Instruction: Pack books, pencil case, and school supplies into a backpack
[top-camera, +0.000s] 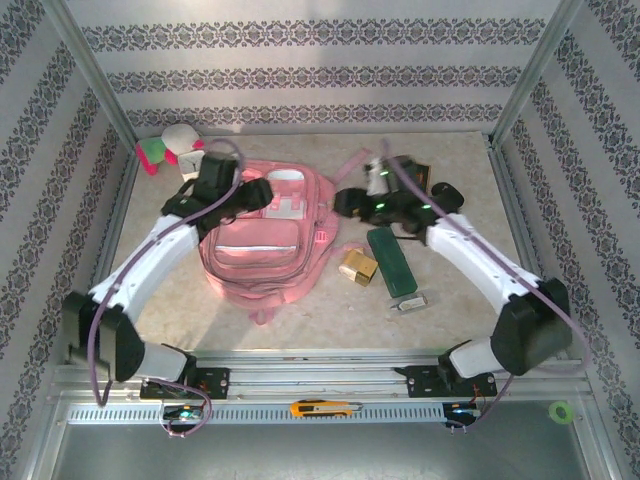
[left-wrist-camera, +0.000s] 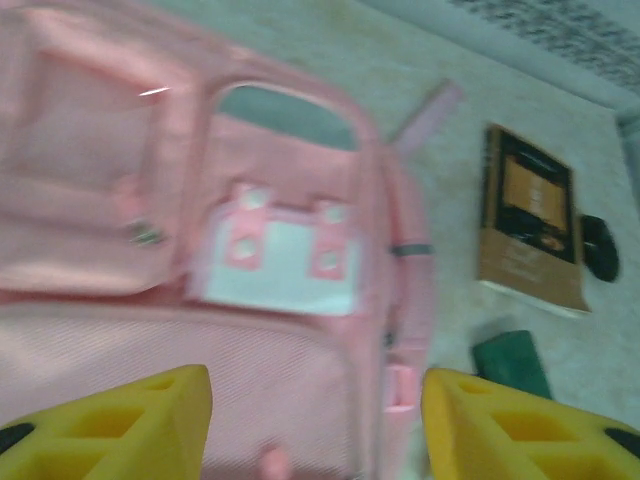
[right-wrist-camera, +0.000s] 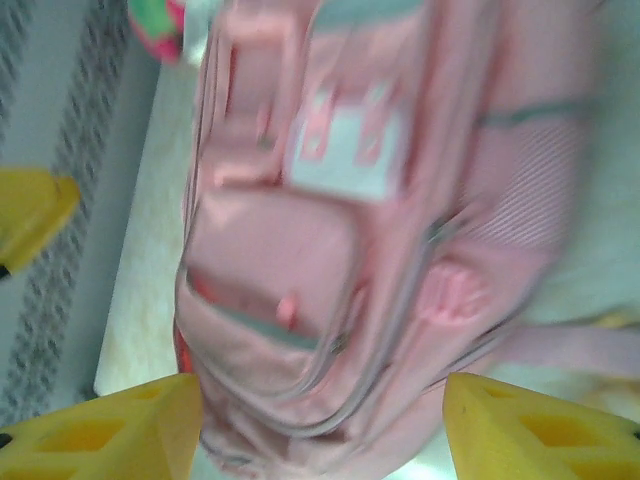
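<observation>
Left gripper, jaws standing apart: the pink backpack takes up all the room between and ahead of them. Outside the jaw on the right of the wrist view runs a lane of bare table, bounded by the green pencil case close by and, further ahead, by the book with a black oval object just beside its outer edge. Right gripper, jaws likewise apart: backpack between and ahead, and bare table outside the jaw on the left of its wrist view, up to the patterned wall, with a blurred yellow wedge jutting in and a plush toy at the far end.
</observation>
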